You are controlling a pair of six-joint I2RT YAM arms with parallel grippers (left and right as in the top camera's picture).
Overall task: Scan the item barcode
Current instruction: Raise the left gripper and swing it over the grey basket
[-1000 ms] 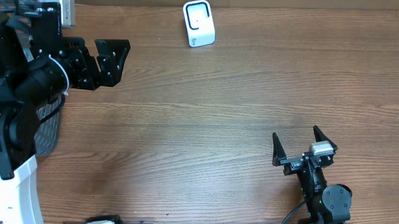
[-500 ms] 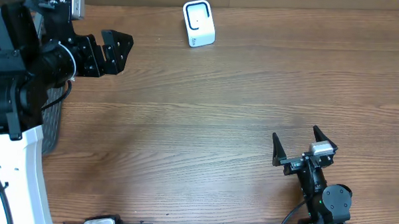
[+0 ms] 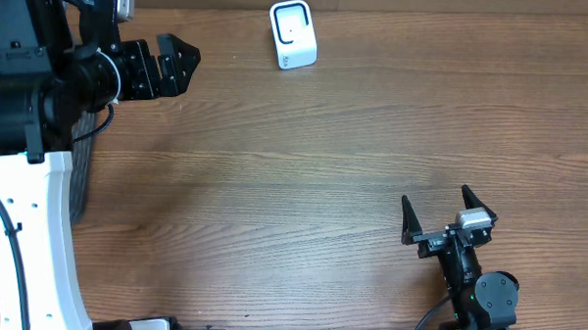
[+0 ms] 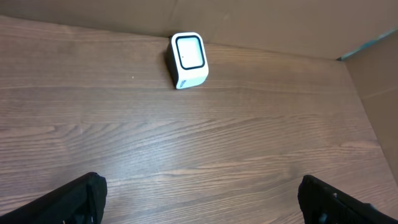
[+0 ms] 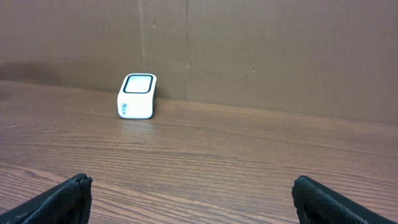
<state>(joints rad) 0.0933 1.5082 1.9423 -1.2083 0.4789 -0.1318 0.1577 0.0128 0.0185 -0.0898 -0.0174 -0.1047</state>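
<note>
Overhead, a small white scanner [image 3: 293, 34] stands on the wooden counter [image 3: 314, 156] near its far edge. The left hand [image 3: 165, 64] hangs to the scanner's left, apart from it, released with its fingers spread and nothing between them. A dark mesh basket [image 3: 81, 172] shows under the left arm at the counter's left edge. The right hand [image 3: 436, 201] sits near the front right, well apart from the scanner, likewise released and empty. Both wrist views frame the scanner ahead.

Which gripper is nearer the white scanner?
Left. The left gripper hovers open high above the table, well away from the white scanner; the right gripper sits open far across the table.
</note>
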